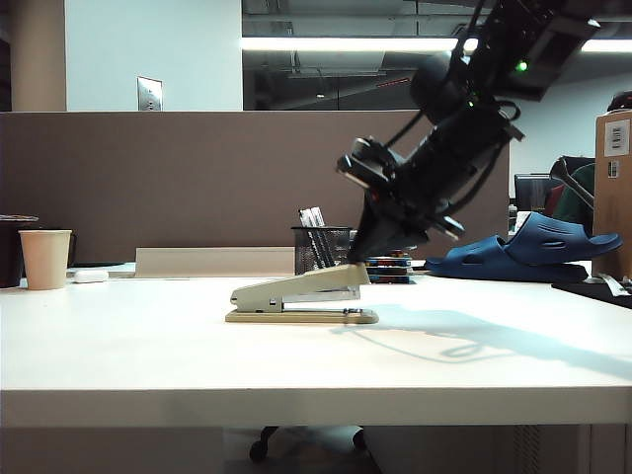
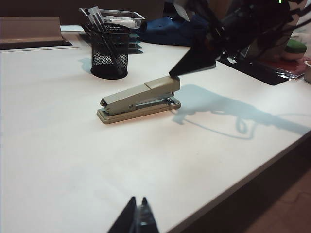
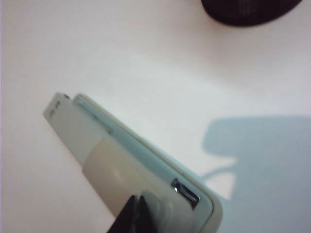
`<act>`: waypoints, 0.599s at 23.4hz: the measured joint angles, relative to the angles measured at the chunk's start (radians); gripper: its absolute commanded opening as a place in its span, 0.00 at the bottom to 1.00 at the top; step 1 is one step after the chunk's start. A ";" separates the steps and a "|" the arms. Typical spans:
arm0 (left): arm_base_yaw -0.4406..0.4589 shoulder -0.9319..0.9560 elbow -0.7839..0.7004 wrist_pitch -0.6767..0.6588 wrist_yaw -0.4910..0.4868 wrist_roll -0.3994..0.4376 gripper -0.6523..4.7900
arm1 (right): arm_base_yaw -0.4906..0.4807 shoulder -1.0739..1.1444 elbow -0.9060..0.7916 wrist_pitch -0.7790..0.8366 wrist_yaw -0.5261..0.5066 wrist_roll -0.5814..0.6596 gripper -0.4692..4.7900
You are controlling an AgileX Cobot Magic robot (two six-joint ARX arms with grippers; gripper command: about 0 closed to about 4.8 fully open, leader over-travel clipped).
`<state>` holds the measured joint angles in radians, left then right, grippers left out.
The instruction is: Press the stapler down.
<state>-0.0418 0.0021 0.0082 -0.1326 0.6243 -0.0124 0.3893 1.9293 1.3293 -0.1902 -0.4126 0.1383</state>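
Half done, by my judgement: the clenched right gripper (image 1: 357, 259) touches the stapler (image 1: 301, 296) at centre frame, its top arm not yet pressed flat, while the clenched left gripper (image 2: 136, 219) idles at the lower edge of its own view over the surface (image 1: 148, 346).

Ceiling strip lights (image 1: 395, 43) glow brightly at the back of the exterior view, and the white table (image 1: 148, 355) is evenly lit. The right arm (image 1: 444, 158) casts a soft shadow across the tabletop. The right wrist view is washed out and blurred at close range.

Stapler (image 1: 301, 298) on table (image 1: 148, 355), pen cup (image 1: 321, 249) behind, right gripper (image 1: 361, 259) atop
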 measured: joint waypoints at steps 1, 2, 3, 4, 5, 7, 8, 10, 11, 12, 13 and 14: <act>0.000 0.000 0.000 0.000 0.000 0.000 0.11 | 0.000 -0.002 0.024 -0.013 0.001 0.000 0.07; 0.000 0.000 0.000 0.000 0.000 0.000 0.11 | 0.000 -0.002 0.031 -0.016 -0.002 0.000 0.07; 0.000 0.000 0.000 0.000 0.000 0.000 0.11 | 0.000 -0.002 0.055 -0.035 -0.008 0.000 0.07; 0.000 0.000 0.000 0.000 0.000 0.000 0.11 | 0.000 -0.004 0.083 -0.055 -0.008 0.000 0.07; 0.000 0.000 0.000 0.000 0.000 0.000 0.11 | 0.000 -0.007 0.095 -0.065 -0.008 0.000 0.07; 0.000 0.000 0.000 0.000 0.000 0.000 0.11 | 0.000 -0.029 0.119 -0.078 -0.010 -0.003 0.07; 0.000 0.000 0.000 0.000 0.000 0.000 0.11 | 0.000 -0.051 0.121 -0.074 -0.010 -0.007 0.07; 0.000 0.000 0.000 0.000 0.000 0.000 0.11 | 0.000 -0.074 0.124 -0.064 -0.008 -0.017 0.07; 0.000 0.000 0.000 0.000 0.000 0.000 0.11 | -0.003 -0.106 0.124 -0.058 -0.006 -0.038 0.07; 0.000 0.000 0.000 0.000 0.000 0.000 0.11 | -0.005 -0.128 0.124 -0.056 -0.005 -0.051 0.07; 0.000 0.000 0.000 0.000 0.000 0.000 0.11 | -0.006 -0.145 0.124 -0.053 0.000 -0.057 0.07; 0.000 0.000 0.000 0.000 -0.011 0.000 0.11 | -0.014 -0.183 0.126 -0.047 0.005 -0.064 0.07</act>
<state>-0.0418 0.0021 0.0082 -0.1326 0.6132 -0.0124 0.3752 1.7462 1.4555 -0.2375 -0.4072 0.0738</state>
